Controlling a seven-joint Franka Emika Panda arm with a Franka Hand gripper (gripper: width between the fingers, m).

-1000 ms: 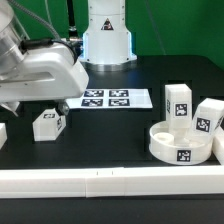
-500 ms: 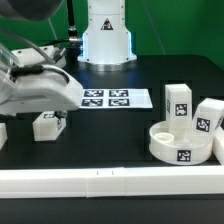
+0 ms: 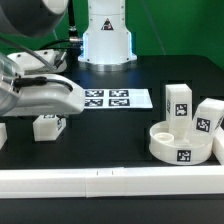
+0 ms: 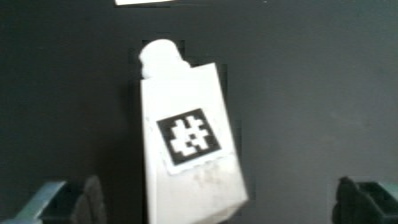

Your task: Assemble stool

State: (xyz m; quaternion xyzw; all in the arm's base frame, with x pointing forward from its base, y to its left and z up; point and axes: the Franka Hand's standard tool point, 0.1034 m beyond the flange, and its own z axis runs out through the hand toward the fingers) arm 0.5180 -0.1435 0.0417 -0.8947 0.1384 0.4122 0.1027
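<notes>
The stool's round seat (image 3: 180, 144) lies at the exterior view's right, with two upright legs (image 3: 178, 101) (image 3: 208, 116) standing in it. A third leg (image 3: 47, 125) lies apart at the left. My gripper (image 3: 42, 110) hangs right over this leg, its hand hiding the leg's far end. In the wrist view the tagged leg (image 4: 187, 135) lies between my fingers (image 4: 64, 204), and my gripper (image 4: 217, 205) is open, with a dark gap on each side of the leg. Nothing is held.
The marker board (image 3: 107, 99) lies flat in the middle, in front of the arm's white base (image 3: 107, 40). A long white rail (image 3: 110, 183) runs along the front edge. Another white piece (image 3: 2, 132) shows at the left edge.
My fingers have barely moved, though my wrist has turned. The jaws stay wide. The leg, seat and other legs have not moved.
</notes>
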